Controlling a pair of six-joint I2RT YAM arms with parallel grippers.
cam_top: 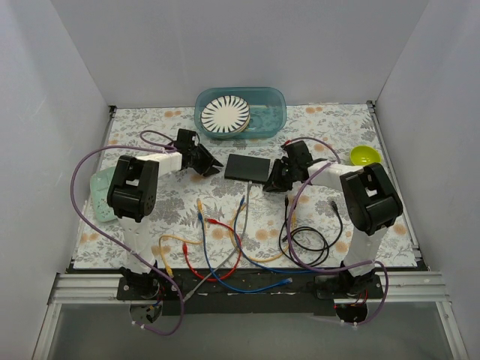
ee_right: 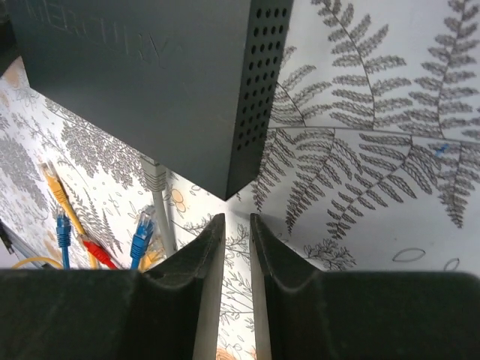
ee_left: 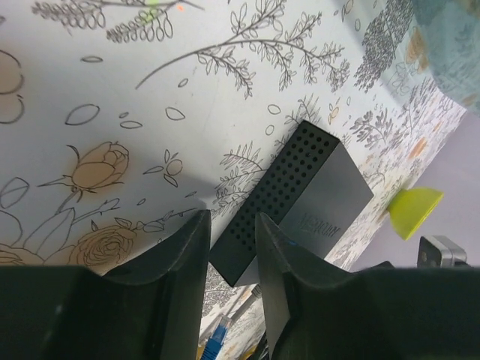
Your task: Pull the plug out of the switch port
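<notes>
A flat dark grey rectangular switch [cam_top: 247, 166] is lying near the middle of the floral-patterned surface [cam_top: 337, 127], just in front of a translucent teal plastic tub [cam_top: 276, 101] that is holding a black-and-white striped round plate [cam_top: 225, 115]. A pale grey plug [ee_right: 155, 178] is sitting in a socket on the switch's near long edge, and its light grey cable [cam_top: 241, 206] is trailing from there toward the arm bases.

The left fingers [ee_left: 187, 251] are hovering just beside the switch's left short end, low over the surface. They are standing a narrow gap apart and grasping nothing; in the left wrist view a corner of the switch's perforated side is showing through the gap. The right fingers [ee_right: 196, 255] are hovering at the switch's near right corner, parted only by a thin slit and likewise grasping nothing. In the right wrist view that corner is sitting just above the slit, and the grey plug is lying to its left, apart from the fingers.

Loose yellow [cam_top: 199, 204], red [cam_top: 212, 223] and blue [cam_top: 247, 285] patch cables are lying tangled in front of the switch, and a coiled black cable [cam_top: 307, 240] is resting beside the right arm. A small lime-green bowl [cam_top: 365, 155] is sitting at the right edge of the surface.
</notes>
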